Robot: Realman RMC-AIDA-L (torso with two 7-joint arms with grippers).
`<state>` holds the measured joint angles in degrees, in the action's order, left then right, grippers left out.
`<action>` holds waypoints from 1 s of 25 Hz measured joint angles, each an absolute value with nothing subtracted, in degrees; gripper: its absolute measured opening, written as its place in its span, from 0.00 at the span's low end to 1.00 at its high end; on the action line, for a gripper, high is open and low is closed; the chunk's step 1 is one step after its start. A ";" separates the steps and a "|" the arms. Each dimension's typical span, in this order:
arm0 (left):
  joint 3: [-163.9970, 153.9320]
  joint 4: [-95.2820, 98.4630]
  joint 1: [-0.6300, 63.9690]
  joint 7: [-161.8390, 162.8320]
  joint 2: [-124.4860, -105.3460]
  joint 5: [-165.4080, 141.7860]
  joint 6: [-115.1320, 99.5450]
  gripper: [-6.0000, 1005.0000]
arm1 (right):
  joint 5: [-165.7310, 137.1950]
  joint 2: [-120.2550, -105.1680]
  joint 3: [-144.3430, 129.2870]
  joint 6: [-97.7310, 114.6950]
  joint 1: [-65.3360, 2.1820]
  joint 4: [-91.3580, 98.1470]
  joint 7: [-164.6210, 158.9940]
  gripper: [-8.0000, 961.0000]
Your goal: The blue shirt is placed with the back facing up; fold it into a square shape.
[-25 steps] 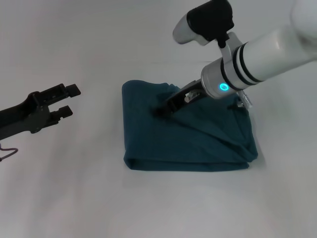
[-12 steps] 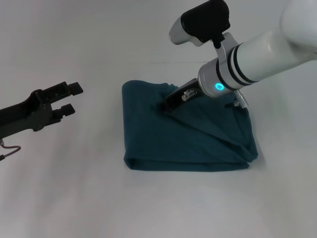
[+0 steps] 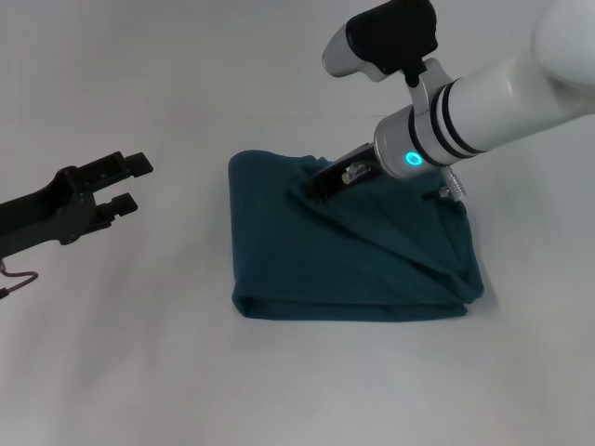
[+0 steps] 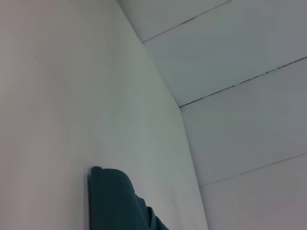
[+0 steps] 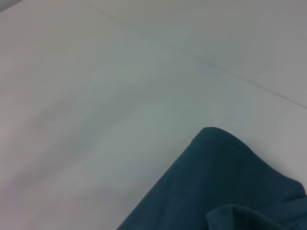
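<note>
The counter (image 3: pixel 139 362) is a plain white, matte surface that fills the head view from edge to edge. A thin, faint seam line (image 3: pixel 321 116) runs across it toward the far side. In the left wrist view, the white surface (image 4: pixel 57 96) meets further white panels (image 4: pixel 249 48) divided by narrow dark joints (image 4: pixel 240 82). Lighting is even and diffuse, with only soft shadows. No walls, windows or furniture can be identified beyond these white surfaces.

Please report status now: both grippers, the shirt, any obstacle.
Left gripper open, off to the left, clear of the cloth. Right gripper low over the blue shirt near its far edge. Shirt folded, roughly rectangular. No obstacle seen.
</note>
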<state>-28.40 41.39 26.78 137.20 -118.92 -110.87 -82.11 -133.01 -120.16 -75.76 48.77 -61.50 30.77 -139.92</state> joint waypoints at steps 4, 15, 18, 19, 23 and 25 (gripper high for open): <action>-28.38 41.39 26.84 137.19 -118.92 -110.75 -82.05 0.84 | -132.89 -119.70 -74.58 49.17 -60.78 31.26 -140.12 0.04; -28.05 41.39 26.90 137.19 -118.83 -110.65 -82.06 0.84 | -135.79 -115.57 -66.13 50.53 -53.25 40.05 -145.76 0.04; -28.04 41.39 27.25 137.20 -118.82 -110.64 -82.01 0.84 | -135.85 -115.02 -64.11 50.48 -52.71 40.03 -145.49 0.04; -28.04 41.39 27.35 137.20 -118.81 -110.65 -82.00 0.84 | -135.99 -114.88 -63.67 50.22 -52.64 39.92 -145.32 0.04; -28.04 41.39 27.64 137.36 -118.74 -110.65 -81.99 0.84 | -137.62 -114.63 -63.25 48.84 -52.56 39.53 -145.53 0.05; -28.03 41.39 27.64 137.46 -118.74 -110.65 -82.00 0.84 | -138.85 -114.77 -62.98 48.15 -52.47 39.37 -145.77 0.05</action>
